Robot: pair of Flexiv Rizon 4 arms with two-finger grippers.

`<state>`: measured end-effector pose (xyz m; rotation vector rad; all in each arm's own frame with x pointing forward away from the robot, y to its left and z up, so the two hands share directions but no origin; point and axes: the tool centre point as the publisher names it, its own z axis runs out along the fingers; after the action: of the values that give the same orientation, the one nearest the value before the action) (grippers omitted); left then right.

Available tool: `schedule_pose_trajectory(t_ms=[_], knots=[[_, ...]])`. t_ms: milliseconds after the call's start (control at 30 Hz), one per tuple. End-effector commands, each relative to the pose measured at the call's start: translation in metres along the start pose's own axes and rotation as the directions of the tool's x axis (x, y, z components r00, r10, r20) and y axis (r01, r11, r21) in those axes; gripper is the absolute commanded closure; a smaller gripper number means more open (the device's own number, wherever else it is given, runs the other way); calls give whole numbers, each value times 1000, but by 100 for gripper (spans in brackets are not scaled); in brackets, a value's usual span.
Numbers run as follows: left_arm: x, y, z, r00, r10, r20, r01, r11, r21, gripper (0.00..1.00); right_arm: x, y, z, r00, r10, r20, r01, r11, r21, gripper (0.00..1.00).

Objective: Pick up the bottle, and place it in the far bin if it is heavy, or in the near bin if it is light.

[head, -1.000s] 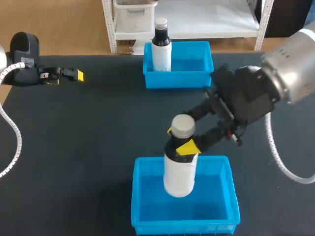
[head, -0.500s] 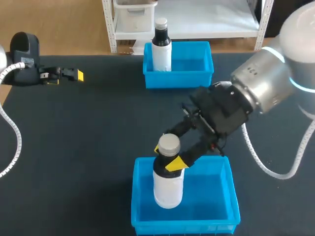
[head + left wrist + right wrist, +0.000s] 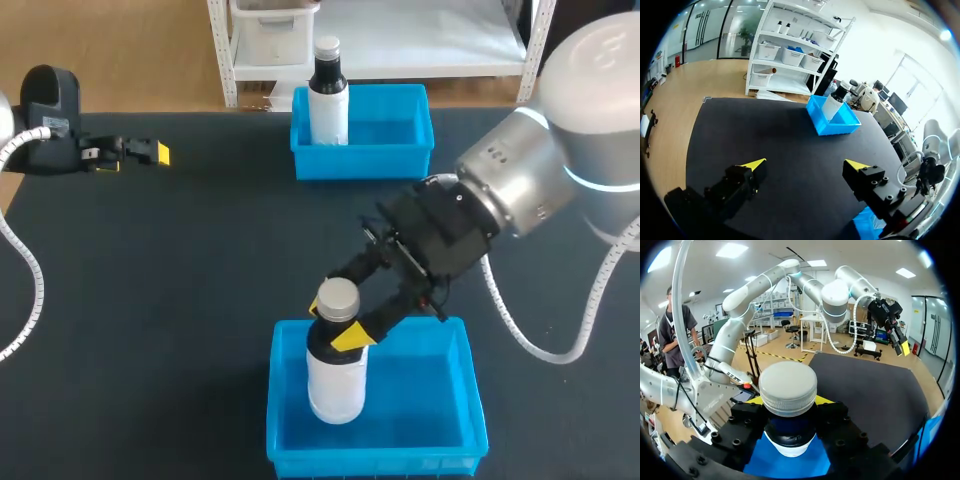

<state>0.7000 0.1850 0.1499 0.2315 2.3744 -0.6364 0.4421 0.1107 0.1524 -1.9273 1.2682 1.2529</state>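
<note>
Blue near bin (image 3: 465, 345) sat at the near edge of the dark surface (image 3: 200, 260). A matching far bin (image 3: 400, 150) sat at the far edge, well apart from it.

Bottle (image 3: 335, 385): white body, dark neck, grey cap (image 3: 337, 297). It stood upright inside the near bin, towards its left half, with the lower body below the rim. Could not tell whether the base touched the bin floor.

Right gripper (image 3: 330, 322): came in from the right and pinched the bottle at the neck, just under the cap, with one yellow tip on each side. The right wrist view confirmed this. The cap sat between the two fingers, both pressed against the neck, and the blue of the bin showed beneath.

Left gripper (image 3: 150, 152): parked at the far left of the surface, well apart from both bins. Its fingers were spread wide with nothing between them. In the left wrist view only bare surface lay ahead of the tips, with the far bin further off.

Second bottle (image 3: 328, 105): white body, dark neck, white cap. It stood upright in the far bin, in its left end against the wall.
</note>
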Motion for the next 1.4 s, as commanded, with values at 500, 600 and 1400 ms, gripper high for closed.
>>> schedule_pose_trajectory(t_ms=[500, 600, 1400], knots=[[0, 0, 0, 1000, 0, 0, 0, 1000, 0, 0, 8, -5, 6, 1000, 15, -6, -15, 1000, 4, 57], [0, 0, 0, 1000, 0, 0, 0, 1000, 0, 0, 8, -4, 7, 1000, 18, -9, -18, 1000, 1, 0], [0, 0, 0, 1000, 0, 0, 0, 1000, 0, 0, 39, -8, -68, 985, 105, -138, -96, 993, 70, 0]])
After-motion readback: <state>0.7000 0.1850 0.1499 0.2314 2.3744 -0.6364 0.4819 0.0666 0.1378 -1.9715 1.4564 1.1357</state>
